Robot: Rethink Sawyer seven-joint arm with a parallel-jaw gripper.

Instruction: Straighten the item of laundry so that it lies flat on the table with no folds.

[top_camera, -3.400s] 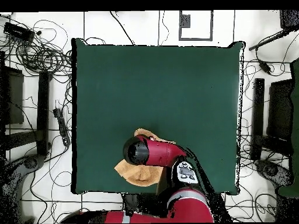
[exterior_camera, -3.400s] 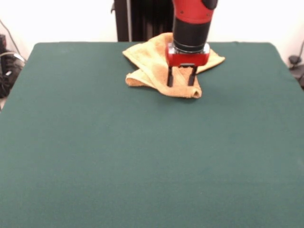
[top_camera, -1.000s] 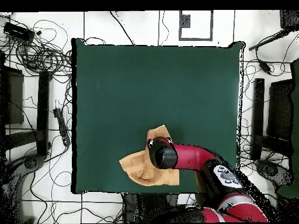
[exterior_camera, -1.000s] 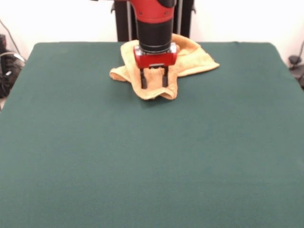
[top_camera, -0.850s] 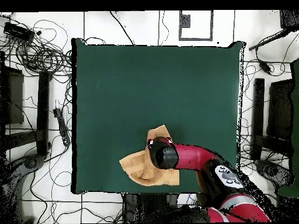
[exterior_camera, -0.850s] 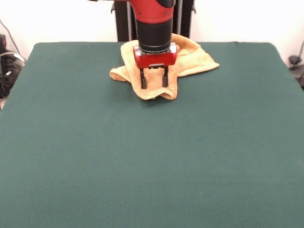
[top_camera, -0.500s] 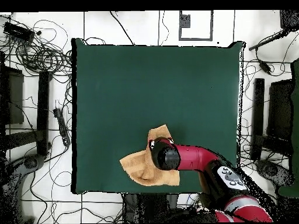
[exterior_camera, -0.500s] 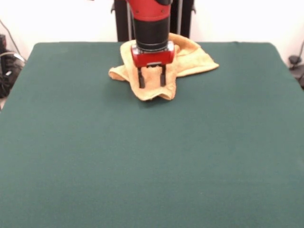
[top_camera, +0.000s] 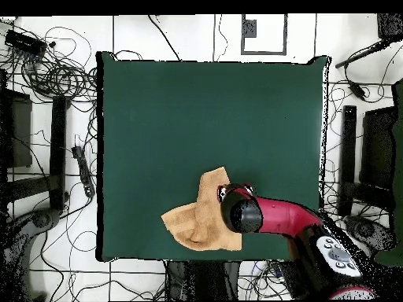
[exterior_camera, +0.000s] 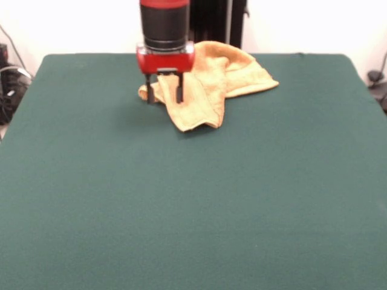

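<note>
One crumpled towel [exterior_camera: 208, 90] and that's the whole job, sitting bunched up near my edge of the table [exterior_camera: 193, 205], a bit toward the middle along that side. Seen from the front it's a heap with one flap hanging forward toward the camera and a longer tail running off to the picture's right. From overhead [top_camera: 198, 216] it reads as a lumpy wedge with a narrow tongue pointing toward the table's centre.

My fingers [exterior_camera: 163, 94] are apart and empty, hanging just over the towel's picture-left corner in the front view, with nothing pinched between them.

Handling-wise I'd guess this is easy but annoying: terry cloth is light, floppy, and grippy against the green table cover, so it'll drag and bunch instead of sliding clean. No stiffness at all, so pushing won't work; it needs pulling. I'd take a hemmed corner or edge, since the hem gives a thicker bite, and peel the top fold outward toward the open table.
</note>
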